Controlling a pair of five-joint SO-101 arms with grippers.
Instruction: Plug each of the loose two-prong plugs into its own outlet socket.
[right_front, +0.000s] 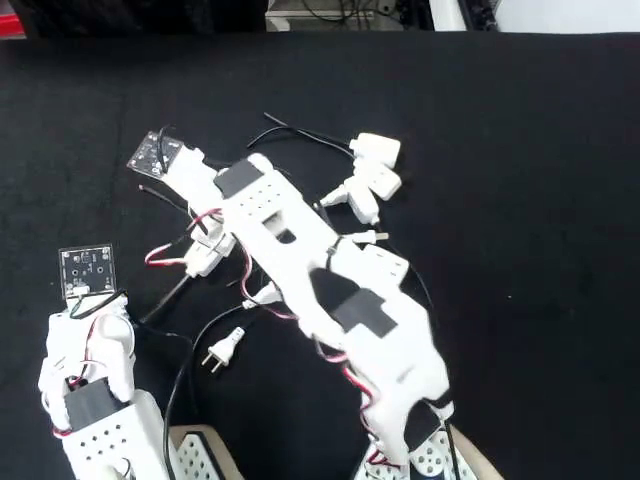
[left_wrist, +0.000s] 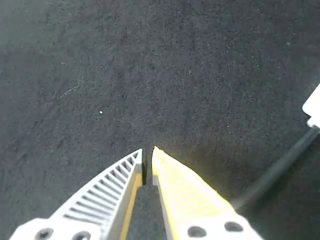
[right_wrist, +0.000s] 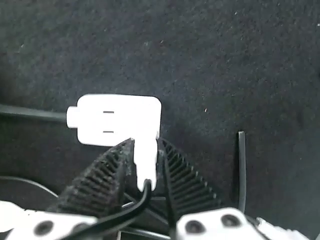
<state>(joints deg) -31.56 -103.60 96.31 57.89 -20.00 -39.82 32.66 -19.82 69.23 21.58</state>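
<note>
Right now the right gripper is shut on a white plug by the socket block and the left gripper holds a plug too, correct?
Not the left one. The left wrist view shows the left gripper shut on nothing, over bare black cloth. The right gripper is shut on a white plug by the socket block.

Right arm (right_front: 300, 250) stretching diagonally across table (right_front: 540, 250) middle, blocking centre. Cables (right_front: 300, 131) tangling around it. Loose plug (right_front: 225, 350) lying toward near edge. Socket blocks (right_front: 375, 170) crowding its far side. Right half and far-left corner lying open.
</note>
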